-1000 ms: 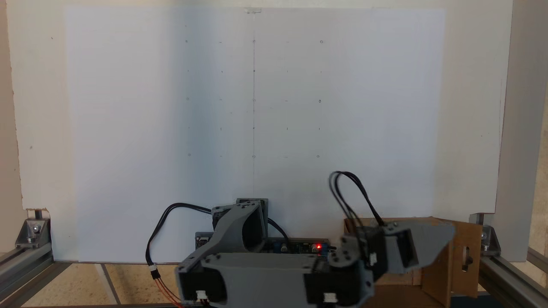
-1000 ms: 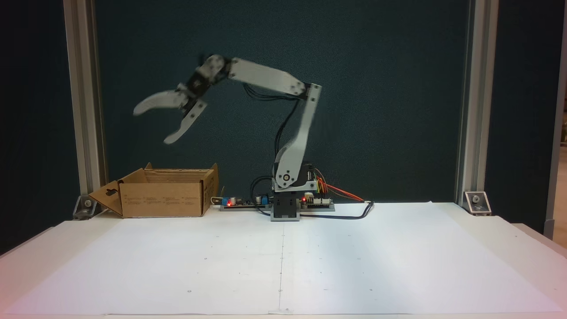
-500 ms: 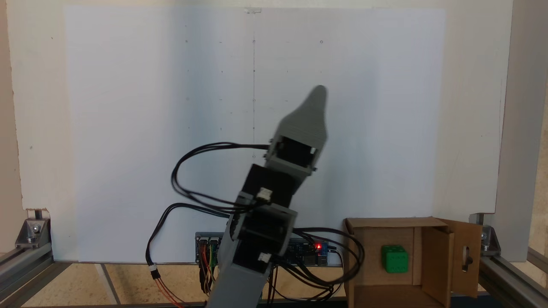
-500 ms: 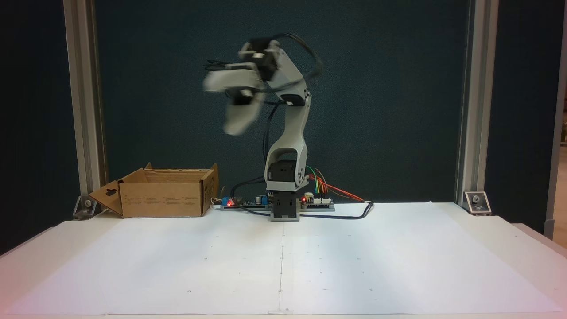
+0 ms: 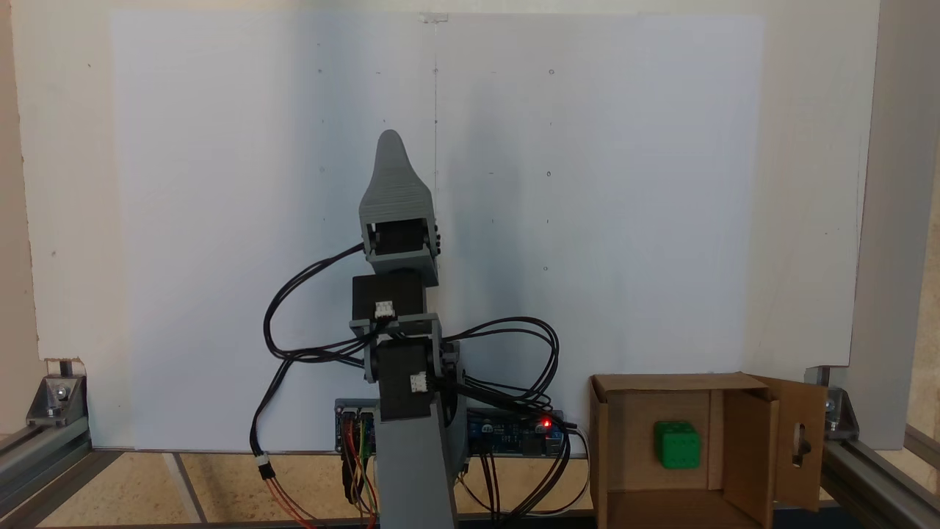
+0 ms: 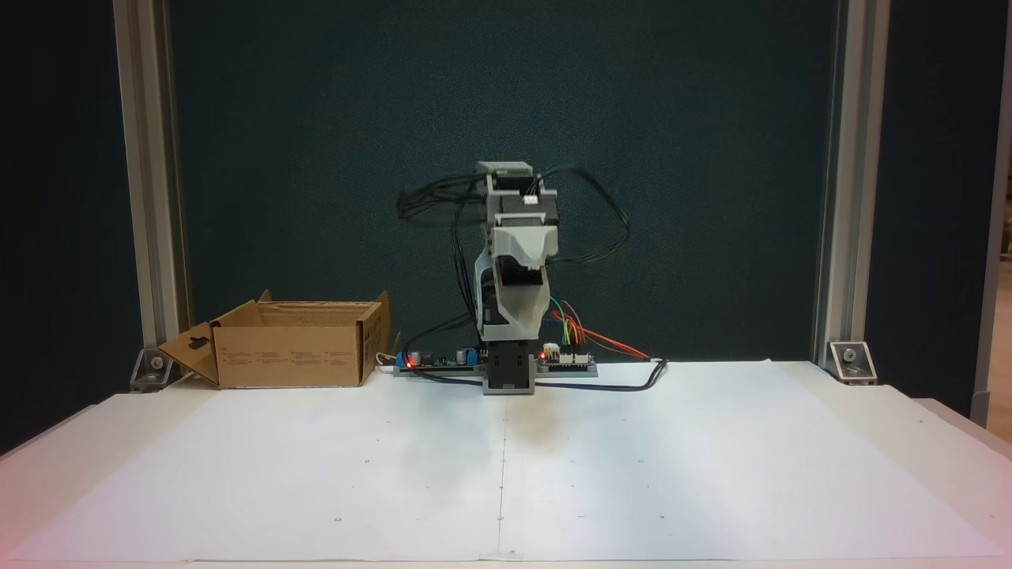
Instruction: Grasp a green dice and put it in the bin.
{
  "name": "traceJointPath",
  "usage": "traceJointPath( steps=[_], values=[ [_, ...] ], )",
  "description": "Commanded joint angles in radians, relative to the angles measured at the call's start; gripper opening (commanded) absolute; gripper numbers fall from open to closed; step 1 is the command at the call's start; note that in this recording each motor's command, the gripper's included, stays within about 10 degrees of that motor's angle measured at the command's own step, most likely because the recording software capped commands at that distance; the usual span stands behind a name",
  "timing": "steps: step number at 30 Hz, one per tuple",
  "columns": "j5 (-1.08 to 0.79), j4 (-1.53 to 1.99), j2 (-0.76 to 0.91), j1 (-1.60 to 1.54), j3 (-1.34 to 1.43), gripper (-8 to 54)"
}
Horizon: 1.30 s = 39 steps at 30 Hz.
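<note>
The green dice (image 5: 677,444) lies inside the bin (image 5: 624,426), a brown cardboard box at the lower right of a fixed view. From the front, the bin (image 6: 288,356) stands at the left and its walls hide the dice. My grey gripper (image 5: 389,143) is well away from the bin, over the middle of the white sheet, with nothing seen in it. In the front view the gripper (image 6: 518,328) points toward the camera above the arm's base. Its jaws lie one above the other, and the gap between them is visible.
A white paper sheet (image 6: 632,466) with small pencil marks covers the table. Circuit boards (image 5: 521,430) and loose cables (image 5: 308,323) sit around the arm's base. Aluminium frame posts (image 6: 146,182) stand at both sides, one close behind the bin.
The arm swung away from above the bin to the middle of the table and folded down. The dice, unseen a second ago, lies in the bin.
</note>
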Motion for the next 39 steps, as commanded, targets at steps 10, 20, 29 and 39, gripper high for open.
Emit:
traceJointPath(
  steps=[10,20,29,39],
  values=[
    [-0.02,-0.547,0.121,0.146,0.144,43.1],
    [-0.08,-0.957,0.121,0.104,0.354,43.0],
    [-0.08,-1.308,0.121,0.106,0.465,43.0],
    [-0.083,-1.471,0.121,0.106,0.667,43.1]
  ],
)
